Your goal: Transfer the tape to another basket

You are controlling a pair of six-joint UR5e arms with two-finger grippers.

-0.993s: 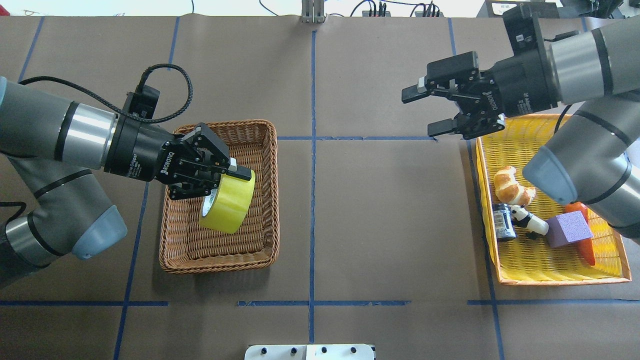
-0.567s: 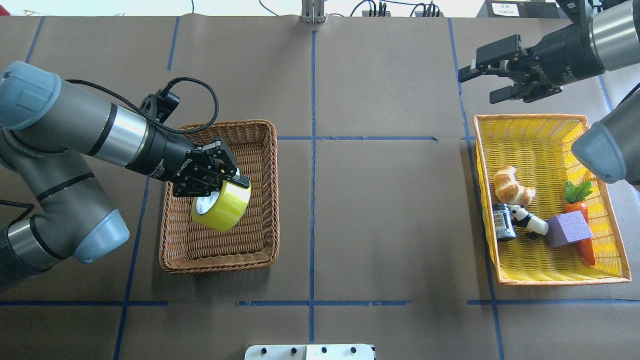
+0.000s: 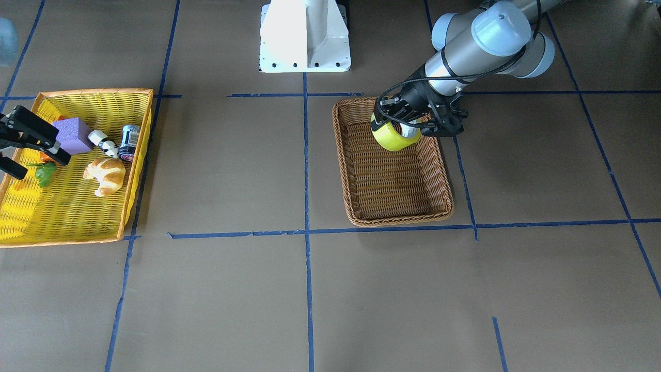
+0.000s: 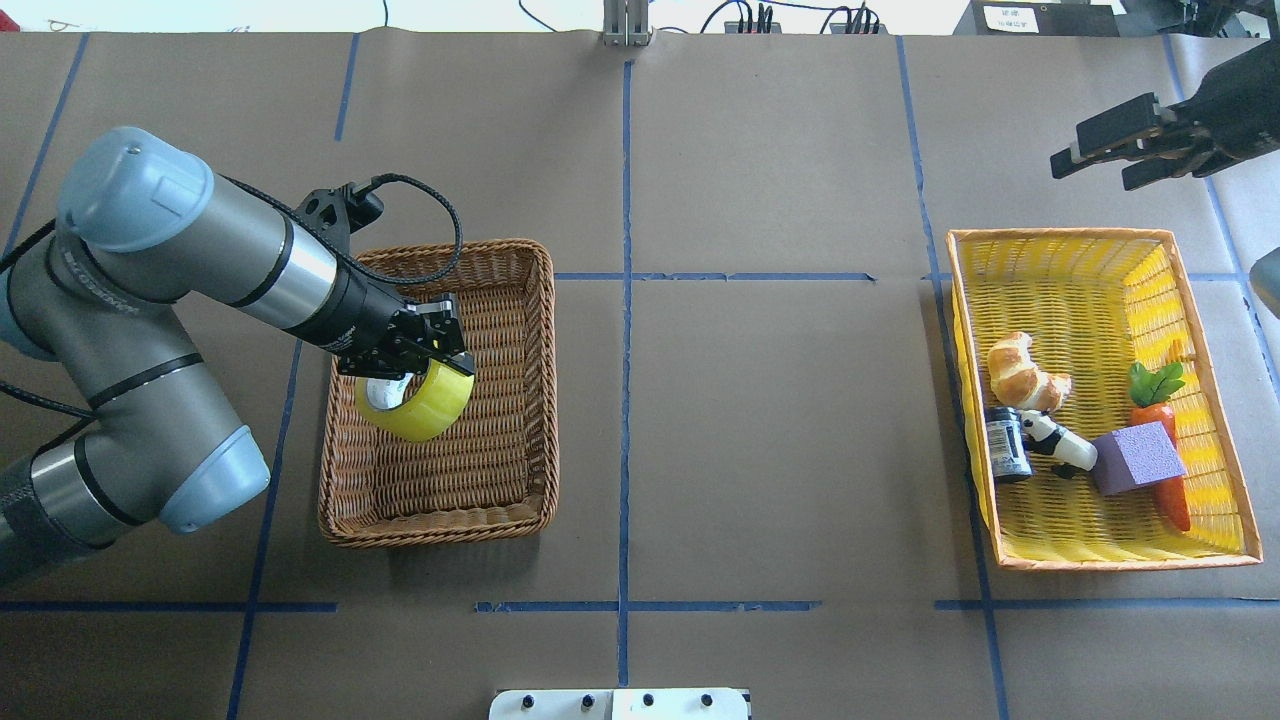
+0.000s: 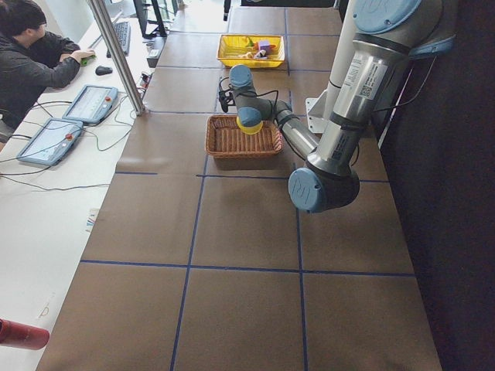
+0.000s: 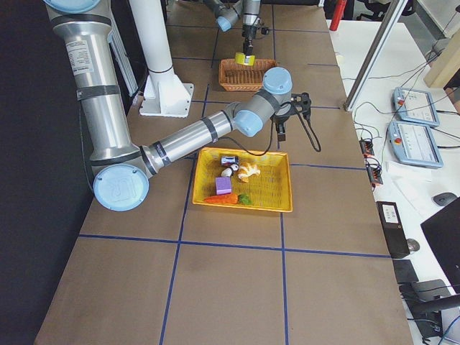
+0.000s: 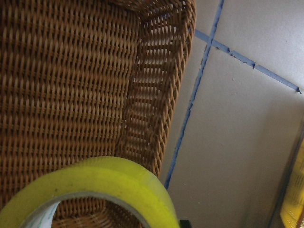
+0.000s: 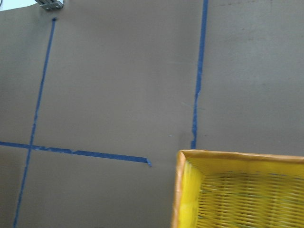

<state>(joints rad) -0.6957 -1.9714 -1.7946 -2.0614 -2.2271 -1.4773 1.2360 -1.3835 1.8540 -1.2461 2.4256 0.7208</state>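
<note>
The yellow-green tape [image 4: 418,402] hangs tilted in my left gripper [image 4: 432,362], which is shut on the roll's wall. It is low over the left half of the brown wicker basket [image 4: 535,400]; I cannot tell whether it touches the floor. The front view shows the tape [image 3: 393,137] near the basket's [image 3: 403,219] robot-side end. The left wrist view shows the roll [image 7: 102,183] over the weave [image 7: 71,71]. My right gripper [image 4: 1095,165] is open and empty, beyond the yellow basket's far right corner.
A yellow basket [image 4: 1060,260] with an orange rim at the right holds a croissant [image 4: 1022,372], a panda figure [image 4: 1055,440], a dark can [image 4: 1007,445], a purple block [image 4: 1140,458] and a carrot [image 4: 1165,420]. A white mount [image 3: 304,36] stands at the robot's side.
My left arm has swung the tape down and toward the wicker basket's left side, still gripped. My right arm has drawn back to the far right, away from the table's middle.
</note>
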